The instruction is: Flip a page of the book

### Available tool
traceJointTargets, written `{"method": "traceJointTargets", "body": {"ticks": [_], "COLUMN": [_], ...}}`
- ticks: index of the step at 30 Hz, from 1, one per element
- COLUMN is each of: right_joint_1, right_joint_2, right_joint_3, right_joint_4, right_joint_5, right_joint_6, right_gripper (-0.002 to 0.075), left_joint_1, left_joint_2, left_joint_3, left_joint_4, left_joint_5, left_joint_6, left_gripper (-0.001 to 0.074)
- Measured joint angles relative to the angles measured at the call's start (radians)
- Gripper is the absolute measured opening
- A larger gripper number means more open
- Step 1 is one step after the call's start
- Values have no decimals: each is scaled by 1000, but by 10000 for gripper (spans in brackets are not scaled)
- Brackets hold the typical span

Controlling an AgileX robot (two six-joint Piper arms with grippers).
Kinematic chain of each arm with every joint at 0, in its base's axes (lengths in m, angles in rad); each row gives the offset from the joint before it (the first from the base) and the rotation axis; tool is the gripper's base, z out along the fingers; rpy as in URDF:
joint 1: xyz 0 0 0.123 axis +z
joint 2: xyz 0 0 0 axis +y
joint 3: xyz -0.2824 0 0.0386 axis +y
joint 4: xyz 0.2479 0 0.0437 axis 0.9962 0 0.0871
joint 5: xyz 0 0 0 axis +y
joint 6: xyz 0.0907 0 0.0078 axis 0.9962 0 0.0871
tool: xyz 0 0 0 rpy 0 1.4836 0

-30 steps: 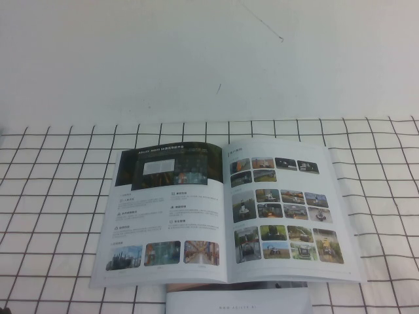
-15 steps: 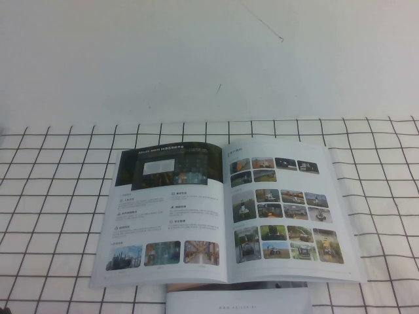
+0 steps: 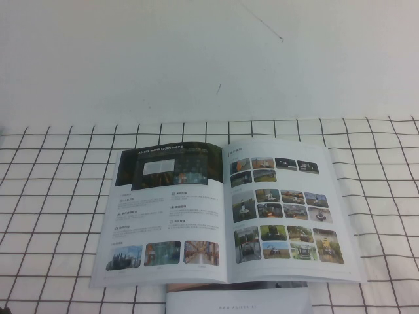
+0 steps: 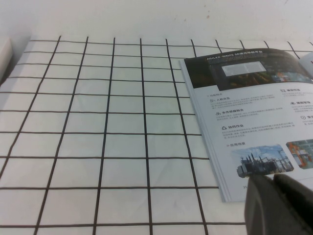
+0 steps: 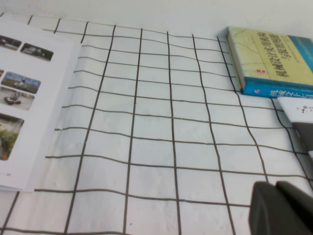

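Observation:
The book [image 3: 226, 212] lies open and flat on the checked cloth. Its left sheet [image 3: 167, 216] carries the dark banner picture, and the page [image 3: 285, 209] on the right carries rows of small colour photos. Neither gripper shows in the high view. In the left wrist view my left gripper [image 4: 271, 177] is shut and empty, hanging just off the book's [image 4: 249, 122] near left corner. In the right wrist view my right gripper [image 5: 274, 185] is shut and empty over the cloth, well to the right of the page's [image 5: 29, 98] outer edge.
A pale booklet [image 3: 239, 302] sticks out from under the book's near edge. A yellow and blue book [image 5: 274, 61] and a white object [image 5: 298, 110] lie to the far right. The white cloth with black grid lines [image 3: 59, 196] covers the table up to a white wall.

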State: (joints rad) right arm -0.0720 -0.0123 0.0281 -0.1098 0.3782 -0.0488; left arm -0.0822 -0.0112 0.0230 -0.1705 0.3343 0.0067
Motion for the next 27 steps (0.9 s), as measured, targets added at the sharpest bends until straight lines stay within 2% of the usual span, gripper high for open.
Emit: {"method": "traceJointTargets", "body": {"ticks": [17,20,27], "right_joint_1": [0,0,0], "right_joint_2": [0,0,0], "right_joint_3": [0,0,0], "right_joint_4": [0,0,0], "right_joint_5": [-26,-120,-465], "right_joint_6": [0,-1,-1], "right_gripper": [1,1,1], "left_joint_1": [0,0,0], "left_joint_2": [0,0,0], "left_joint_3": [5,5,5], "left_joint_4": [34,43,66], "left_joint_5": [-47,-162,-594], "left_joint_6": [0,0,-28], "left_gripper": [-2,-2,-2]}}
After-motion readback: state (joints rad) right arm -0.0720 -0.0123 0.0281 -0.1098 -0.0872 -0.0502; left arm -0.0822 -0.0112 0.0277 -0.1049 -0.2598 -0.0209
